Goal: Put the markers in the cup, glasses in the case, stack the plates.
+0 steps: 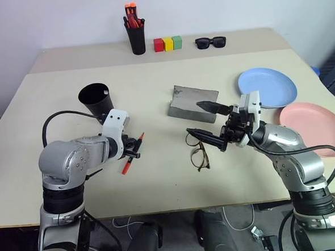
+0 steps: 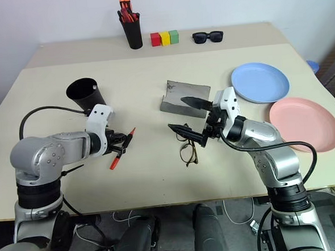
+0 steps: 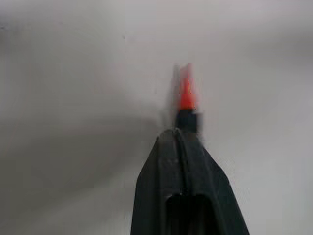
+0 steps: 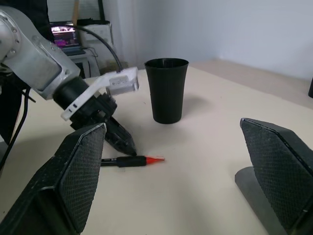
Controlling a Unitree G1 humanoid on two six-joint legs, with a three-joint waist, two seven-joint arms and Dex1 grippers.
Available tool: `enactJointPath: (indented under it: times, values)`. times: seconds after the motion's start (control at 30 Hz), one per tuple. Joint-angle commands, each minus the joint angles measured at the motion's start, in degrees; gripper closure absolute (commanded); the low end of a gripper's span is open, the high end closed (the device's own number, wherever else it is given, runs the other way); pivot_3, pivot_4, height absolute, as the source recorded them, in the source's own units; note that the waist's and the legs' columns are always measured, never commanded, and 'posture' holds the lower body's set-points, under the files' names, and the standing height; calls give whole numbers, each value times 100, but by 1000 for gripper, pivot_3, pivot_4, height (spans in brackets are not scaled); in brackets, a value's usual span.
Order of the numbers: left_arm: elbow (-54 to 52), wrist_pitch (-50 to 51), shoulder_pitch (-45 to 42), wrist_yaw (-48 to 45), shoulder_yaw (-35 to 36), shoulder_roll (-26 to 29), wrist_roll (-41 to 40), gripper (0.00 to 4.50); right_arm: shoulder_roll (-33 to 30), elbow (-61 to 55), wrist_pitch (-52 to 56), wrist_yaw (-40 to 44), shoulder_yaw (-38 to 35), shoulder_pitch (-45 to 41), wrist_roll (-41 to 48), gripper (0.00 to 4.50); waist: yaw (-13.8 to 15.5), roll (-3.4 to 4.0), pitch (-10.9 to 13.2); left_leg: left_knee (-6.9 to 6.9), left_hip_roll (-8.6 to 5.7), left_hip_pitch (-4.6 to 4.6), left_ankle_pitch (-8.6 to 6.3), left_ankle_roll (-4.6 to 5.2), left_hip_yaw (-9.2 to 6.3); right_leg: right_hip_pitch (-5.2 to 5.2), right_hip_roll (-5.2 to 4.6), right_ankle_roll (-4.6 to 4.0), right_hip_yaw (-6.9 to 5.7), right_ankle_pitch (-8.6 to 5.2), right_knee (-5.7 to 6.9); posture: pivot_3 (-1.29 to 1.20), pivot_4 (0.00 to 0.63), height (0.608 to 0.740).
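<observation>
**Left gripper sits closed at the red marker beside the cup**

Nearest, the glasses lie just short of the case, ready for the spread right gripper hovering between them. The left gripper, closed and empty at the red marker, sits just before the cup, its likely destination. Right of the case lie the plates, unstacked.
</observation>
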Motion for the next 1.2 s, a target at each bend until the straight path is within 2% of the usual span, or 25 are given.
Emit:
enactJointPath:
  times: [0.03, 0.13, 0.2, 0.23, 0.33, 0.5, 0.67, 0.73, 0.9, 1.0, 1.13, 1.17, 1.2]
  values:
    - [-82, -253, -66, -32, 2, 88, 151, 4422, -16, -208, -155, -16, -123, -53, 1, 0, 0, 0, 0, 0, 0, 0, 0, 0, 0, 0, 0, 0, 0, 0, 0, 0, 150, 740]
    - [-35, -542, -244, 34, 70, 20, 301, 4422, -11, -186, -179, -10, -115, -71, -35, 0, 6, 0, 0, 0, 0, 0, 0, 0, 0, 0, 0, 0, 0, 0, -1, 0, 150, 740]
    - [-59, -631, -275, -172, -216, 300, 298, 4422, 1, -163, -200, -11, -110, -92, -57, 0, 4, 0, 0, 0, 0, -1, 1, -1, 0, 0, 0, 0, 0, 0, -1, 0, 150, 740]
    - [-86, -701, -256, -231, -306, 380, 315, 4192, 5, -160, -209, -12, -106, -94, -59, 0, 2, 0, 0, 0, 0, -1, 0, -1, 0, 0, 0, 0, 0, 0, -1, 0, 150, 740]
    - [-273, -739, -267, -383, -375, 529, 255, 3233, 1, -170, -218, -3, -101, -76, -57, 0, -10, 0, 0, -3, 0, 0, 0, -1, 1, -2, 0, 0, 0, 0, -1, 0, 150, 740]
    - [-320, -565, -373, -680, -410, 629, 101, 815, 1, -177, -213, -2, -99, -68, -56, 0, -4, 0, 0, -1, 0, -2, 0, -1, 0, -2, 0, 0, 0, 0, -1, 0, 150, 740]
    - [-308, -863, -125, -1113, -975, 1039, 72, 815, 3, -140, -212, -2, -95, -117, -67, 0, -14, 0, 0, -4, 0, 0, 0, 0, 2, -3, 0, 0, 2, 0, -1, 0, 150, 740]
    - [-226, -935, -75, -1156, -1008, 979, 92, 815, 6, -130, -215, -4, -92, -124, -73, 0, -8, -1, 1, -4, 1, 0, 0, 0, 2, -3, 0, 0, 2, 0, -1, 0, 150, 740]
    - [-137, -1340, 9, -1329, -1580, 1236, 333, 815, 12, -120, -221, -23, -101, -138, -83, 0, 1, -1, 1, -1, 1, -2, 0, 0, 2, -2, 0, 0, 2, 0, -1, 0, 150, 740]
    - [-125, -1385, 70, -1362, -1631, 1251, 351, 1646, 19, -126, -230, -53, -114, -134, -89, 0, -7, -1, 1, -3, 1, -1, 0, 0, 2, -2, 0, -1, 2, 0, -1, 0, 150, 740]
    - [-64, -1444, 61, -1312, -1555, 1178, 402, 3640, 19, -137, -252, -67, -109, -97, -97, 0, -3, -1, 1, -3, 2, -1, 0, 0, 2, -2, 0, 0, 2, 0, -1, 0, 150, 740]
    - [-37, -1478, 45, -1309, -1551, 1176, 425, 4253, 22, -135, -256, -71, -104, -96, -100, 0, -3, -1, 1, -2, 1, -1, 0, 0, 2, -2, 0, -1, 2, 0, -1, 0, 150, 740]
    - [-18, -1535, 31, -1317, -1556, 1189, 457, 4486, 27, -129, -264, -77, -98, -99, -107, 0, -1, -1, 1, -2, 2, -1, 0, 0, 2, -2, 0, 0, 2, 0, -1, 0, 150, 740]
